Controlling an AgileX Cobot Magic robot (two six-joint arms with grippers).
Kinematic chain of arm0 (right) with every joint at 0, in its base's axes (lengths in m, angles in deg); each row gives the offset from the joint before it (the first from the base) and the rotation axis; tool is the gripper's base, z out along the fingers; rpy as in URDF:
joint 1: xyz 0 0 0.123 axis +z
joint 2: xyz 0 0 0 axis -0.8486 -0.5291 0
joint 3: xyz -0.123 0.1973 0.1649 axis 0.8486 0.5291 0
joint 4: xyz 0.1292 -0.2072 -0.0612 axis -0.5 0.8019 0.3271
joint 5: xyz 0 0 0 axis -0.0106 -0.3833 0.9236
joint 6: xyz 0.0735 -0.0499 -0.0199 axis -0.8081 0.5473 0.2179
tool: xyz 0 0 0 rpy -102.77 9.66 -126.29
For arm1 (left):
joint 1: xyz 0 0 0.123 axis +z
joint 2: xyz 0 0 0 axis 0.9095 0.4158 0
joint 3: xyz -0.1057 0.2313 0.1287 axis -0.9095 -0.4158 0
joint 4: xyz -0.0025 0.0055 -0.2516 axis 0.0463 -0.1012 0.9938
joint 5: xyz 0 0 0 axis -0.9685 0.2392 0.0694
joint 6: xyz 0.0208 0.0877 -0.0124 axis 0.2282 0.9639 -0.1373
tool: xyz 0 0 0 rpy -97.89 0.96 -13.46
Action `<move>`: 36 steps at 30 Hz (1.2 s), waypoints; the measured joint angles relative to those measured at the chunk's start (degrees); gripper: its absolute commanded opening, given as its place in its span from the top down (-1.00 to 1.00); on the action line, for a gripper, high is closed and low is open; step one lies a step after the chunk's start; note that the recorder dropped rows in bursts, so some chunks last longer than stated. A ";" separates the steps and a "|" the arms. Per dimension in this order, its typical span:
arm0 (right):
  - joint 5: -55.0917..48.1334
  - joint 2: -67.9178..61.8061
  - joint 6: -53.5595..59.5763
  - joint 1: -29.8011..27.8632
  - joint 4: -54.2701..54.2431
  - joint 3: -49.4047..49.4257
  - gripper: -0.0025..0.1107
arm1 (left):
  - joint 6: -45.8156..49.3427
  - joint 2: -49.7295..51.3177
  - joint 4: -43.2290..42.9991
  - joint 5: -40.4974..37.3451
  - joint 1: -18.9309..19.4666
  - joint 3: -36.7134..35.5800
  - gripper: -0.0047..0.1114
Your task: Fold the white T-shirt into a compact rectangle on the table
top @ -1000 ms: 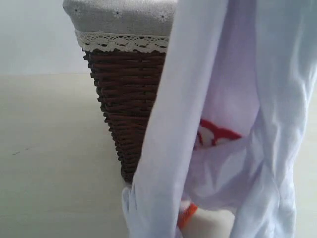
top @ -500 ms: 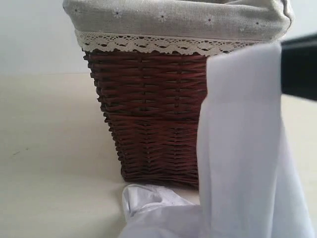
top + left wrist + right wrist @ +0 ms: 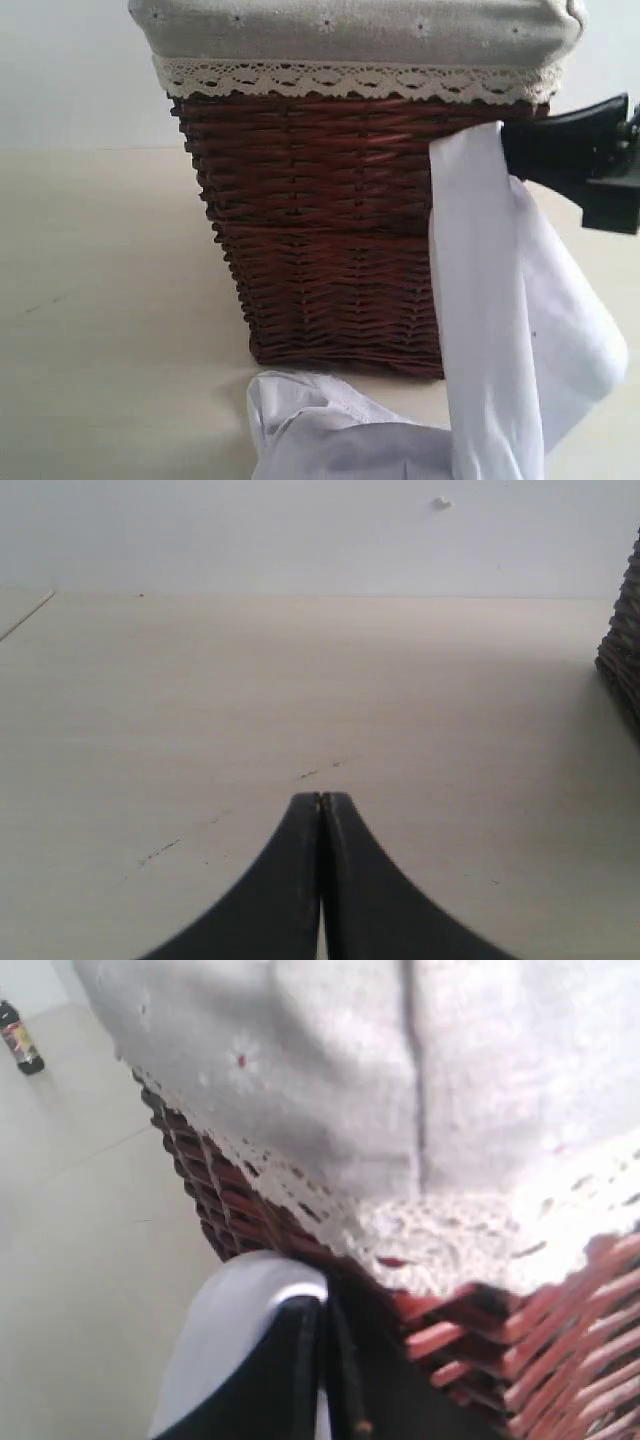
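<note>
The white T-shirt [image 3: 480, 330] hangs in a long strip from my right gripper [image 3: 505, 150], which is shut on its top edge beside the basket. Its lower part lies crumpled on the table [image 3: 110, 300] in front of the basket. In the right wrist view the white cloth [image 3: 235, 1320] wraps over the closed right gripper [image 3: 325, 1305]. My left gripper [image 3: 321, 798] is shut with nothing in it, low over the bare table [image 3: 300, 680]. The shirt's print and neck tag are hidden.
A dark brown wicker basket [image 3: 320, 230] with a grey lace-trimmed liner [image 3: 350, 30] stands mid-table, close behind the shirt; its corner [image 3: 625, 650] shows in the left wrist view. A small dark bottle [image 3: 20, 1038] stands far off in the right wrist view.
The hanging shirt has swung right and dropped, uncovering the basket front. My right gripper has come into view at the right edge, and more cloth now lies on the table.
</note>
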 measured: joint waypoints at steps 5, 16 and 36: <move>-4.38 -6.06 4.21 0.11 -4.70 -4.36 0.96 | 0.00 0.00 0.00 0.00 0.00 0.00 0.92; 2.55 -23.22 9.21 9.35 -5.46 -7.11 0.96 | 0.00 0.00 0.00 0.00 0.00 0.00 0.92; -15.37 -43.52 24.88 18.73 -30.59 -26.19 0.96 | 0.00 0.00 0.00 0.00 0.00 0.00 0.92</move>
